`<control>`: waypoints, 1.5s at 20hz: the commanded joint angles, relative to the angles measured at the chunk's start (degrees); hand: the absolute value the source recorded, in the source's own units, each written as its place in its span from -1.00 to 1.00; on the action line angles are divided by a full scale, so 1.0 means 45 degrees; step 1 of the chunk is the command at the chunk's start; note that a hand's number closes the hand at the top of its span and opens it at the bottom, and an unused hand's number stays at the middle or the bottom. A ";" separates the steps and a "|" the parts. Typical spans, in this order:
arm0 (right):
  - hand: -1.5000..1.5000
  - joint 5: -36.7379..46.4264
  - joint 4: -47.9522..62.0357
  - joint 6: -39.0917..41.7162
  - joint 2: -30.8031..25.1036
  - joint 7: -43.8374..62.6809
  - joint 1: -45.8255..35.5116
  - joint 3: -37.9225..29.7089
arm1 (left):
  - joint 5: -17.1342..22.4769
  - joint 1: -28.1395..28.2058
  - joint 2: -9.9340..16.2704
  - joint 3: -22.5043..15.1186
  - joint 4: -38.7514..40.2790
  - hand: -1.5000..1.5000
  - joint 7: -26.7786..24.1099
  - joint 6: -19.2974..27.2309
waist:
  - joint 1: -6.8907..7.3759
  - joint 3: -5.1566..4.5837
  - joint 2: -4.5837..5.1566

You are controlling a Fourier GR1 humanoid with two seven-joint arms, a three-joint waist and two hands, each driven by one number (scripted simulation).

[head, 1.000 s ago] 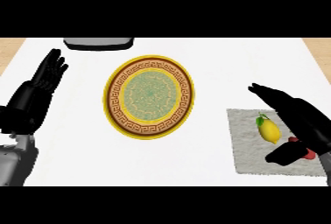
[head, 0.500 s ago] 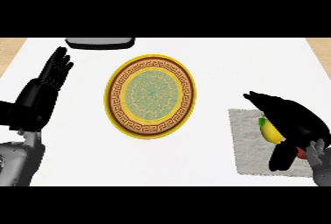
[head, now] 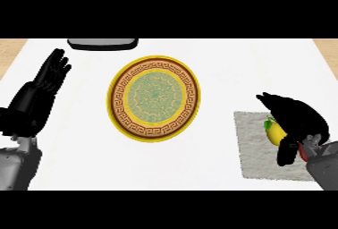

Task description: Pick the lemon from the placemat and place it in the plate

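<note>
Lemon (head: 273,132) lay on the placemat (head: 259,152), long axis roughly twelve-to-six, under my right hand (head: 300,120), whose fingers weren't yet curled round it. Plate (head: 153,98) sat at nine o'clock.

A kitchen, laid as if for a meal.

A white desk (head: 218,62) carries a gold-rimmed patterned plate (head: 154,98), a grey placemat (head: 254,147) with a lemon (head: 274,133), and a dark pan-like item (head: 102,43) at the far edge.
</note>
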 commanded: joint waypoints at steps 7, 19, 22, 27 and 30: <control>-1.00 0.2053 0.1831 0.0121 0.1308 -0.1346 0.0749 -0.0722 | -0.0360 0.0049 -0.0398 0.0689 0.0999 0.00 -0.1055 -0.0766 | -0.0062 0.0000 0.0010; -1.00 0.4623 0.5776 -0.0971 0.2771 -0.3367 0.0048 -0.1251 | -0.0789 -0.0797 -0.1084 0.0597 -0.0084 0.00 0.0766 -0.0547 | 0.0027 0.0008 0.0024; 1.00 0.4323 0.5358 -0.1620 0.2137 -0.4935 0.0566 -0.1823 | -0.0424 -0.0498 -0.0637 0.1073 -0.0706 0.00 0.1320 -0.0878 | 0.0008 0.0011 -0.0005; 1.00 0.5811 0.5144 -0.4118 0.2417 -0.5568 0.0426 -0.1529 | -0.0849 -0.0650 -0.1051 0.0936 0.0597 0.00 0.0162 -0.0822 | -0.0073 0.0006 0.0017; 1.00 0.5605 0.6304 -0.4936 0.2005 -0.6530 0.0372 -0.2673 | -0.0887 -0.0719 -0.0883 0.1163 0.0699 0.00 0.0280 -0.0925 | -0.0059 0.0008 0.0023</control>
